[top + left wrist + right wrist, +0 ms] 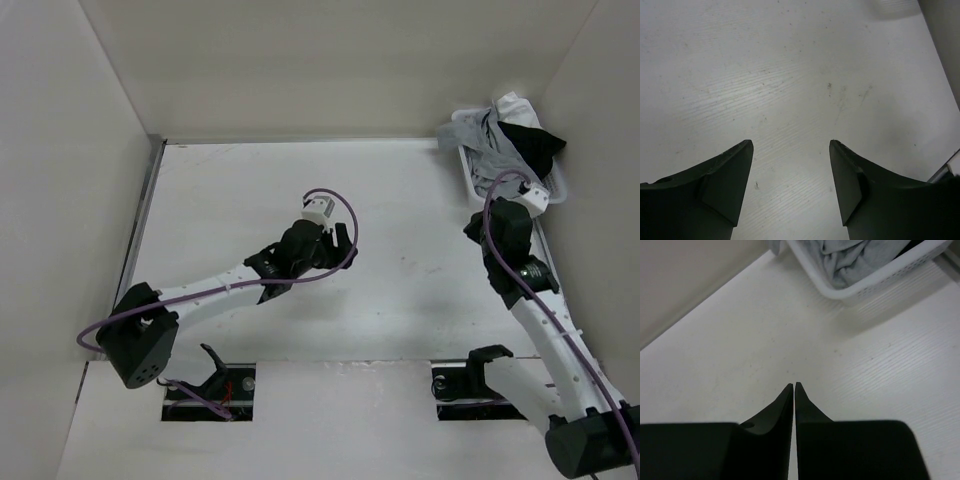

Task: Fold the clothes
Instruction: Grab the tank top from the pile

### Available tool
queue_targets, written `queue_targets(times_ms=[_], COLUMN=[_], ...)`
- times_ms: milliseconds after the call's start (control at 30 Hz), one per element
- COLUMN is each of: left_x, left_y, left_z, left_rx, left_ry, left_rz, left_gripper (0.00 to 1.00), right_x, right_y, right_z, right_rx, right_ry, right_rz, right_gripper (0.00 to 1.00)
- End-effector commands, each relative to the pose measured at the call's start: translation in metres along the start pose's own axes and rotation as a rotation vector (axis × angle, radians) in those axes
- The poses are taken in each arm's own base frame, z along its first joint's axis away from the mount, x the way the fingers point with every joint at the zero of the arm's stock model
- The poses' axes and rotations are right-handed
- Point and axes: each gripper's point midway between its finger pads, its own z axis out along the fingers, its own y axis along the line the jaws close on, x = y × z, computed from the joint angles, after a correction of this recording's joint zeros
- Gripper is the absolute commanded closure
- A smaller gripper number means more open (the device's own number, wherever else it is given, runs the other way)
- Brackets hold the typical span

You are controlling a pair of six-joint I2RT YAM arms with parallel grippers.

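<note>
The clothes, a light grey knit top, lie bunched in a white basket at the table's back right corner. In the right wrist view the grey clothes fill the basket ahead and to the right. My right gripper is shut with nothing in it, high over bare table just short of the basket; from above, the right gripper sits at the basket's near left side. My left gripper hovers over the table's middle. The left gripper is wide open and holds nothing.
A black garment and a white cloth lie in the same basket, partly over its rim. Beige walls close the table on the left, back and right. A purple cable loops over the left wrist.
</note>
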Motion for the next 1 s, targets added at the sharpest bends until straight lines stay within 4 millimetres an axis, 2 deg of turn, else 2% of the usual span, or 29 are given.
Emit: queue_targets(times_ms=[0, 100, 167, 200, 233, 267, 333, 400, 467, 500, 567, 600, 667, 700, 733, 833, 867, 967], left_x=[-0.015, -0.017, -0.018, -0.017, -0.017, -0.016, -0.016, -0.018, -0.022, -0.023, -0.023, -0.022, -0.020, -0.020, -0.019, -0.021, -0.022, -0.022], left_y=[-0.031, -0.039, -0.044, -0.046, -0.047, -0.047, -0.047, -0.046, -0.045, -0.042, -0.035, -0.031, -0.022, -0.018, -0.014, -0.006, -0.005, -0.001], left_z=[-0.015, -0.020, -0.025, -0.027, -0.029, -0.032, -0.035, -0.038, -0.038, -0.037, -0.032, -0.029, -0.025, -0.023, -0.020, -0.013, -0.012, -0.007], left_rx=[0.120, 0.156, 0.173, 0.183, 0.189, 0.192, 0.197, 0.198, 0.189, 0.181, 0.163, 0.152, 0.134, 0.126, 0.116, 0.103, 0.102, 0.098], left_ry=[-0.068, -0.096, -0.107, -0.112, -0.116, -0.121, -0.134, -0.148, -0.167, -0.172, -0.178, -0.181, -0.181, -0.183, -0.185, -0.196, -0.200, -0.204], left_rz=[-0.014, -0.004, 0.003, 0.007, 0.009, 0.007, 0.003, 0.002, 0.005, 0.008, 0.009, 0.009, 0.014, 0.016, 0.017, 0.010, 0.008, 0.006], left_gripper=[0.40, 0.49, 0.60, 0.72, 0.80, 0.87, 0.92, 0.91, 0.84, 0.78, 0.67, 0.63, 0.59, 0.58, 0.57, 0.54, 0.54, 0.52], right_x=[-0.029, -0.040, -0.051, -0.056, -0.060, -0.064, -0.073, -0.083, -0.090, -0.091, -0.088, -0.084, -0.080, -0.079, -0.078, -0.070, -0.068, -0.061], right_y=[-0.005, -0.010, -0.018, -0.023, -0.025, -0.029, -0.037, -0.044, -0.058, -0.065, -0.077, -0.082, -0.087, -0.090, -0.096, -0.104, -0.105, -0.103], right_z=[0.011, 0.019, 0.026, 0.030, 0.033, 0.038, 0.049, 0.062, 0.084, 0.096, 0.124, 0.138, 0.164, 0.177, 0.189, 0.228, 0.237, 0.263], right_rx=[0.050, 0.081, 0.113, 0.126, 0.131, 0.142, 0.168, 0.189, 0.228, 0.239, 0.258, 0.264, 0.258, 0.256, 0.260, 0.239, 0.234, 0.212], right_ry=[-0.053, -0.075, -0.106, -0.117, -0.124, -0.133, -0.150, -0.161, -0.156, -0.141, -0.095, -0.069, -0.038, -0.033, -0.026, 0.018, 0.031, 0.054], right_rz=[0.014, 0.024, 0.041, 0.059, 0.066, 0.073, 0.087, 0.091, 0.098, 0.105, 0.121, 0.127, 0.128, 0.127, 0.136, 0.175, 0.183, 0.190], right_gripper=[0.94, 0.91, 0.86, 0.83, 0.80, 0.73, 0.61, 0.57, 0.58, 0.62, 0.85, 0.92, 0.94, 0.91, 0.84, 0.55, 0.51, 0.50])
